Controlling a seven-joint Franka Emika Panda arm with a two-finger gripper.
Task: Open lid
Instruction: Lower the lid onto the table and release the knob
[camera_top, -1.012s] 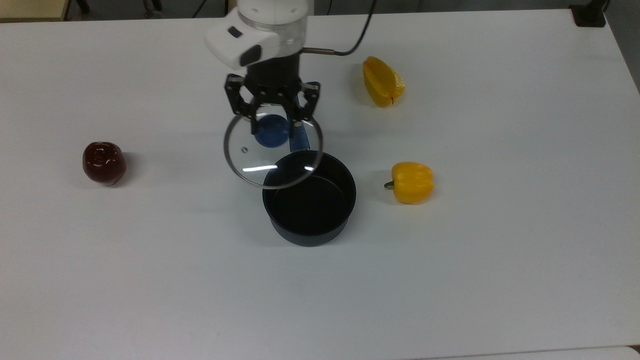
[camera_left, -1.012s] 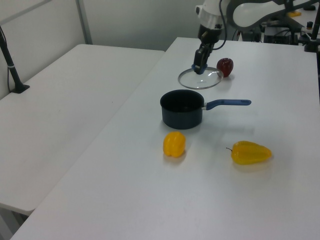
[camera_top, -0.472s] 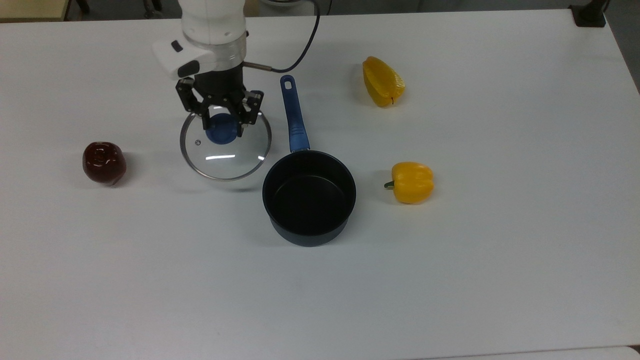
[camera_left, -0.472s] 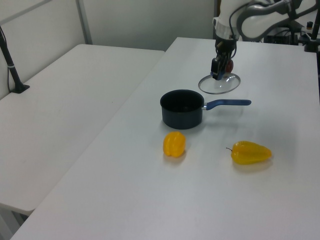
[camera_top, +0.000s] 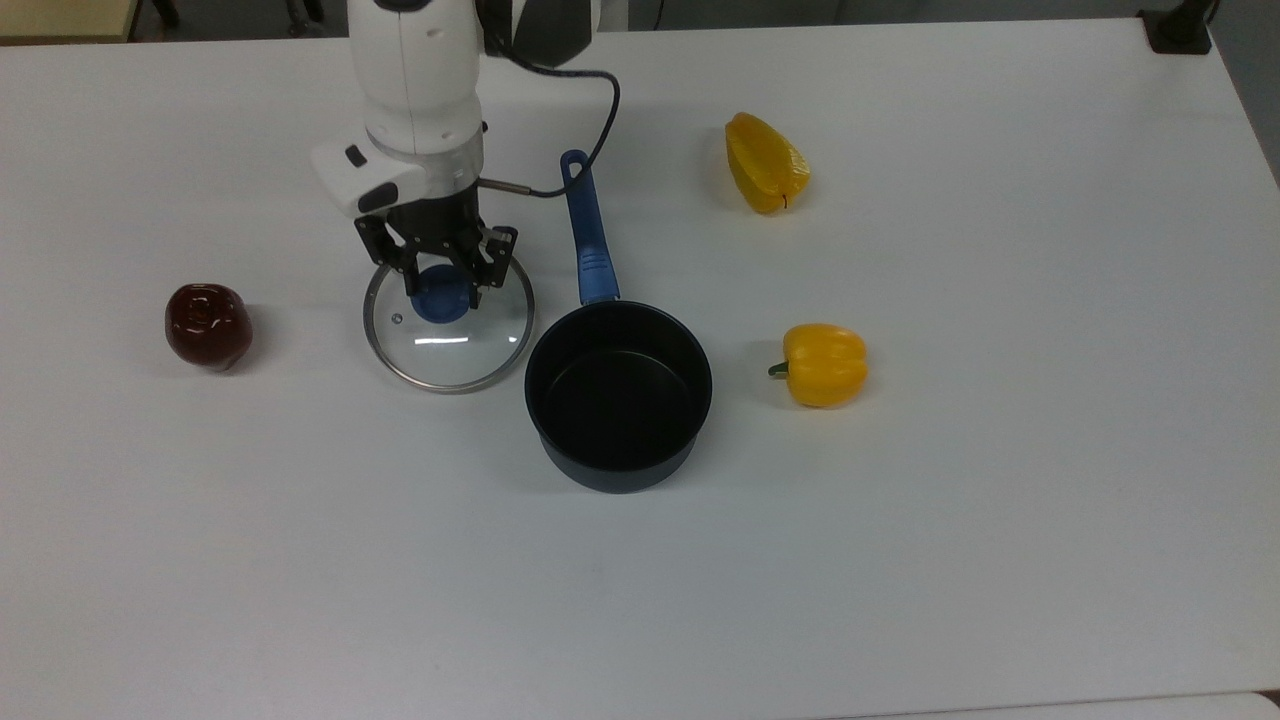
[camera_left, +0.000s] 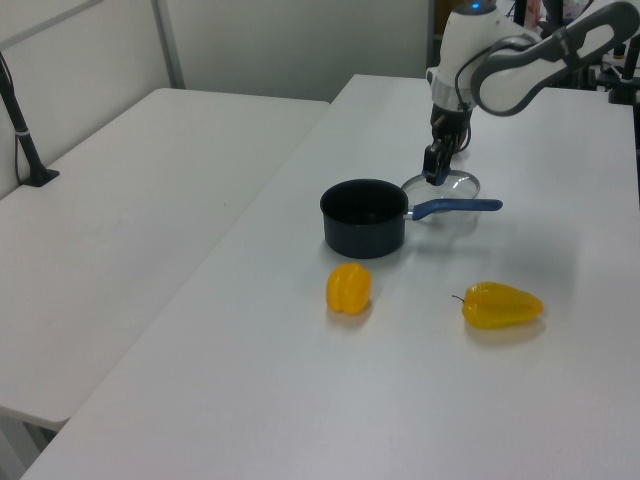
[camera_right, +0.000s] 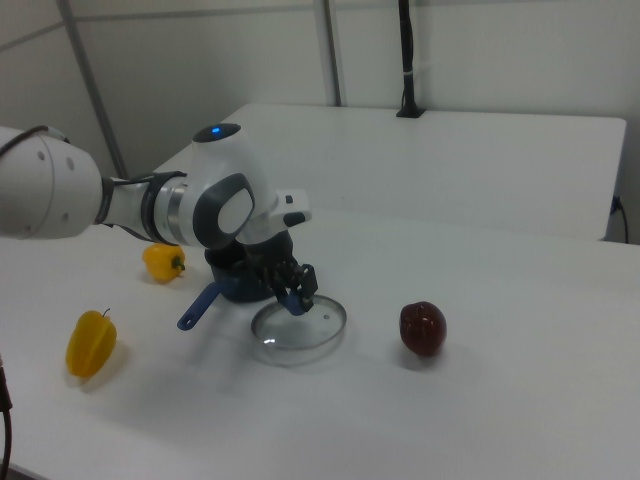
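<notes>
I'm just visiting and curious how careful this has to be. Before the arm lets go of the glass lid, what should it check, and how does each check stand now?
1. Lid fully off the pot: ok.
2. Lid flat on the table: cannot tell; it looks very low.
3. Gripper around the blue knob: ok.
4. Lid away from the pot handle: ok, a gap shows.
5. Red apple apart from the lid: ok.

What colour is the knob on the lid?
Blue; the knob sits between the gripper fingers, clearest in the top view.
</notes>
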